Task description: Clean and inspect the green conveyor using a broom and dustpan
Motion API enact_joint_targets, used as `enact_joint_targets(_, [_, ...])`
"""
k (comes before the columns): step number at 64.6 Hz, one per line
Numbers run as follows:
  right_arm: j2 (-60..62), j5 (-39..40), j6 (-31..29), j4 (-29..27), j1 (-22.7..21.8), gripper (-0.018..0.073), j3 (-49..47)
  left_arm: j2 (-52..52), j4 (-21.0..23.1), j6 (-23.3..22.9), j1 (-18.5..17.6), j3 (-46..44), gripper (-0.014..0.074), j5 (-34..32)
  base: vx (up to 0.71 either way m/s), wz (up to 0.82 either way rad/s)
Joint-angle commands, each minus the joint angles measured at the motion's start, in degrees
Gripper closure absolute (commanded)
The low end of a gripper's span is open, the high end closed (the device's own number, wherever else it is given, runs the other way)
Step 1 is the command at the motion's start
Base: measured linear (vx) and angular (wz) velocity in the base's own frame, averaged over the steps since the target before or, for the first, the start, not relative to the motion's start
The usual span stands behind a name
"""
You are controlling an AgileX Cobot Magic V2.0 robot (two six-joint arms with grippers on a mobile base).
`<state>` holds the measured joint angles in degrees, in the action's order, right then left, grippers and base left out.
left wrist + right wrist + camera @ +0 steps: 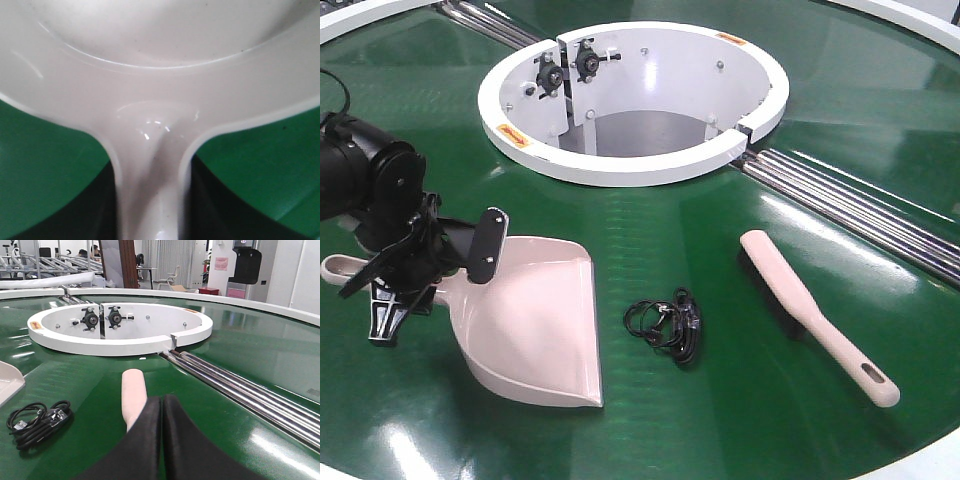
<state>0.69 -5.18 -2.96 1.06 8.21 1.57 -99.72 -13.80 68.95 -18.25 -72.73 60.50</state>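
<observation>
The pale dustpan [535, 320] lies on the green conveyor [740, 400], its handle pointing left. My left gripper [435, 280] straddles that handle. In the left wrist view the dark fingers [95, 210] press against both sides of the dustpan handle [150, 190], shut on it. The broom [810, 310] lies loose on the belt at the right, handle toward the near edge. My right gripper [161, 399] is shut with nothing in it, and the broom's rounded far end [134, 392] shows just past its tips. The right gripper is out of the front view.
A coiled black cable bundle [665, 322] lies between dustpan and broom. The white central ring [630, 160] stands behind. Steel rollers [860, 205] cross the belt at the right. The belt's white rim [920, 462] runs along the near right edge.
</observation>
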Motion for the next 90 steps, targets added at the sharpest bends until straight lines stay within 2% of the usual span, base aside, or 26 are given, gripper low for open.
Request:
enact_joint_targets(1, [0.6, 4.0, -0.1, 0.3, 0.0, 0.0568, 0.2, 1.9, 0.6, 2.2, -0.9, -1.1, 0.0603, 3.3, 0.00, 0.00])
enact_joint_targets(63, [0.6, 4.1, -0.1, 0.3, 0.0, 0.0568, 0.2, 1.9, 0.6, 2.2, -0.9, -1.1, 0.0603, 3.3, 0.00, 0.00])
enact_joint_targets(67, [0.6, 6.7, -0.1, 0.3, 0.0, 0.0568, 0.1, 1.9, 0.6, 2.2, -0.9, -1.1, 0.0603, 3.3, 0.00, 0.00])
enact_joint_targets(77, [0.6, 19.4, 0.1, 0.2, 0.0, 0.0568, -0.2, 1.9, 0.6, 2.2, -0.9, -1.1, 0.0603, 3.3, 0.00, 0.00])
enact_joint_targets(80, [0.1, 20.7, 0.1, -0.3, 0.0, 0.0568, -1.4, 1.9, 0.6, 2.2, -0.9, -1.1, 0.0603, 3.3, 0.00, 0.00])
enact_joint_targets(90, [-6.6, 13.2, 0.3, -6.4, 0.0, 0.0568, -8.9, 1.9, 0.6, 2.2, -0.9, -1.1, 0.0603, 3.3, 0.00, 0.00])
